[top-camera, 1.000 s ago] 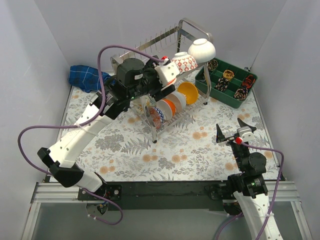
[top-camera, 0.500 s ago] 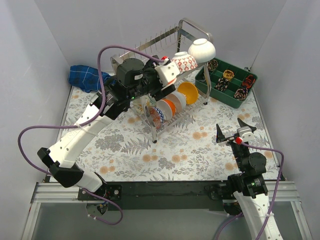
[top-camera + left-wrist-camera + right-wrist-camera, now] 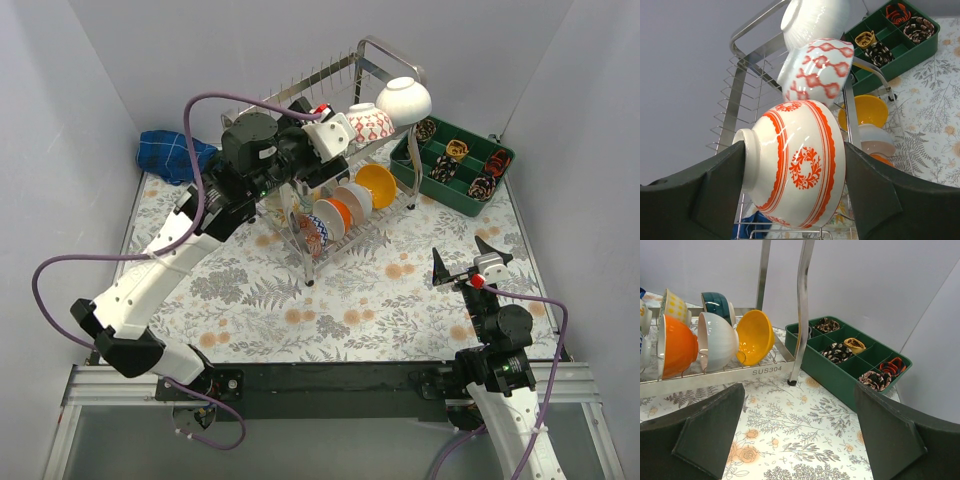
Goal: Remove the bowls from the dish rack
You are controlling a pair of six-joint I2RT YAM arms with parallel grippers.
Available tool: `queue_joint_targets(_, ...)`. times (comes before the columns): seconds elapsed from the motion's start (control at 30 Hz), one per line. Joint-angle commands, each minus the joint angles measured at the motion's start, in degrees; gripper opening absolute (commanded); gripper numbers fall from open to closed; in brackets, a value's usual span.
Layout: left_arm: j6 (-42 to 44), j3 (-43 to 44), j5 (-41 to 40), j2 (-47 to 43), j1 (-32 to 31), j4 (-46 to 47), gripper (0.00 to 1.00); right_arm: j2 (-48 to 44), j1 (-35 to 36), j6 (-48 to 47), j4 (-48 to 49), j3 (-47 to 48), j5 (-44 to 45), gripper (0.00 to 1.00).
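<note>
The left fingers [image 3: 715,200], clamped on a red-striped bowl [image 3: 800,175], are now lifted up and back from the rack [image 3: 375,45], so that bowl is judged nearly free of the top tier, while the right fingers [image 3: 710,430] are held spread over the counter [image 3: 400,300].

The dish rack [image 3: 300,85] stands on the table [image 3: 380,310], tray [image 3: 445,197] just right, cloth [image 3: 170,155] well left.
</note>
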Motion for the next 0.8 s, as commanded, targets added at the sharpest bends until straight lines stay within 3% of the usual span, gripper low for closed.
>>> queue_joint_targets(0.0,1.58,-0.86,-0.40,-4.78,-0.01,3.03,0.16,-6.12,0.33,-0.10,1.67,0.25,0.69,0.99)
queue_joint_targets(0.17,1.41,-1.92,-0.22,-6.01,-0.01,2.40,0.15,-6.03,0.33,-0.18,1.58,0.34,0.69,0.99)
queue_joint_targets(0.37,0.53,-2.97,-3.03,-7.24,-0.01,7.84,0.14,-5.94,0.24,-0.18,1.58,0.34,0.60,0.99)
queue_joint_targets(0.77,-5.00,-7.18,-19.63,-13.21,-0.01,22.96,0.11,-6.29,0.33,-0.36,1.49,0.51,0.42,0.99)
